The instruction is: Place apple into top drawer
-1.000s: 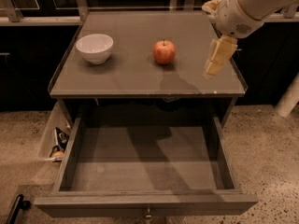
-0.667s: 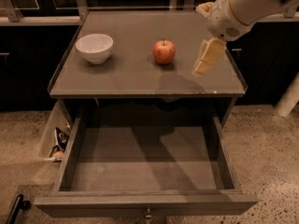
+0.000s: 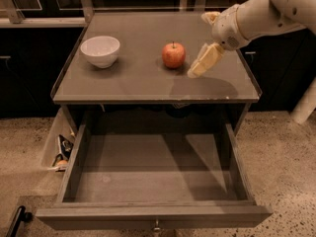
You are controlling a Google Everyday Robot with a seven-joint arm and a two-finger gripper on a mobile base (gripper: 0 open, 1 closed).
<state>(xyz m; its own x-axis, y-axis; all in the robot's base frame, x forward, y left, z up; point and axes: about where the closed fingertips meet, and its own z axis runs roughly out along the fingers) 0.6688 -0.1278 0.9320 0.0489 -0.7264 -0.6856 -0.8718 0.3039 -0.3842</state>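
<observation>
Small round red apple (image 3: 174, 55) with yellow-orange patches and a short dark stem. Sits on the smooth, flat grey tabletop (image 3: 143, 85), a bit right of the middle. Not in the top drawer (image 3: 148, 179), pulled far out below the tabletop's front edge: wide, shallow, grey-brown wood, flat bottom, low side walls, small metal knob (image 3: 157, 226) on the front.

Just right of the apple, close but not touching: cream-coloured gripper (image 3: 197, 68), tilted down and to the left, tip low over the tabletop. Hard to say if wide or narrow. Not holding the apple. Thick, round white arm (image 3: 261, 14) reaching in from the top right corner, bent at the wrist, dark shadow under it.

Round white bowl (image 3: 100, 51) on the left of the tabletop, well apart from the apple. Speckled floor (image 3: 286, 157) all around.
</observation>
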